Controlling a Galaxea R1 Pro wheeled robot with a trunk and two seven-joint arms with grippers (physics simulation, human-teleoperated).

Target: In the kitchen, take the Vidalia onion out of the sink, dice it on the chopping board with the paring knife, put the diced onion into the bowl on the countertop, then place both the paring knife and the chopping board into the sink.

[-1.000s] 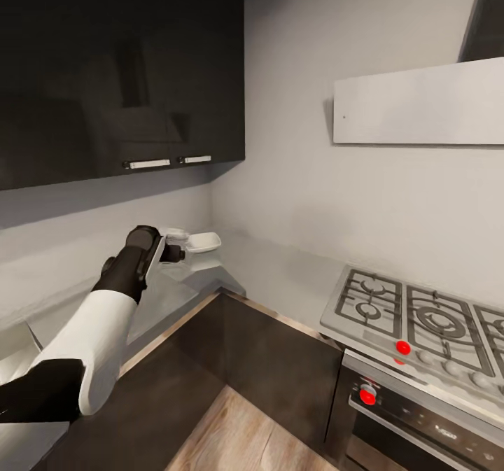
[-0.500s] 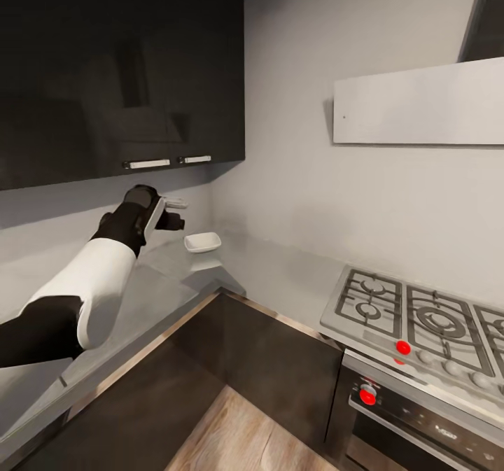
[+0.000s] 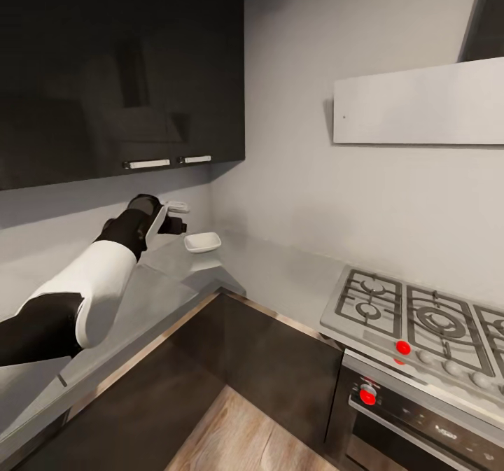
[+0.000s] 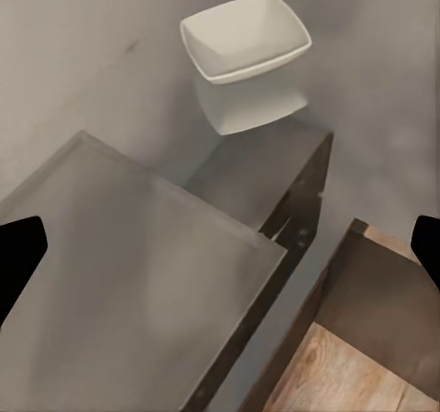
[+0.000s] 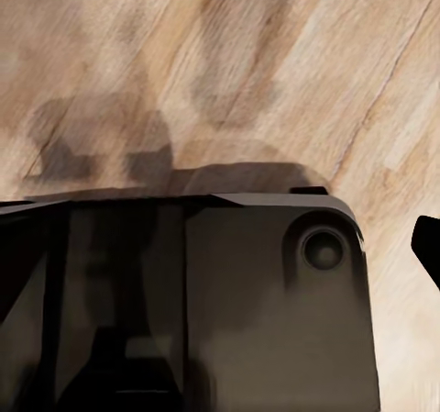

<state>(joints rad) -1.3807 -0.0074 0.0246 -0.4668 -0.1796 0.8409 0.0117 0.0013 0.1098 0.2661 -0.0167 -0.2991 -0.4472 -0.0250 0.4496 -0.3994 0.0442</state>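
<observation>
**Left claw hangs above the counter, bowl just ahead of it**

The kitchen corner shows in the head view: black upper cabinets (image 3: 119, 72), grey countertop (image 3: 280, 275) running along both walls, and a gas stove (image 3: 420, 324) at the right. The left arm (image 3: 84, 296) reaches out over the countertop toward the corner.

The white bowl (image 3: 202, 242) stands on the countertop near the corner, and it looks empty. In the head view the left claw (image 3: 175, 218) is raised in the air, above the bowl and a little to its left, not touching it. In the left wrist view the bowl (image 4: 245, 36) lies ahead of the fingers and well below, and the two dark fingertips (image 4: 18, 251) stand far apart at the picture's sides, so the left claw is released and holds nothing.

The left arm is clearly the nearer one to the bowl. The right wrist view looks down on the wood floor (image 5: 275, 63) and a dark part of the robot's own body, I think its base (image 5: 192, 302). One dark fingertip (image 5: 428, 242) shows at the edge, so I cannot tell if the right claw is released or clenched.
</observation>
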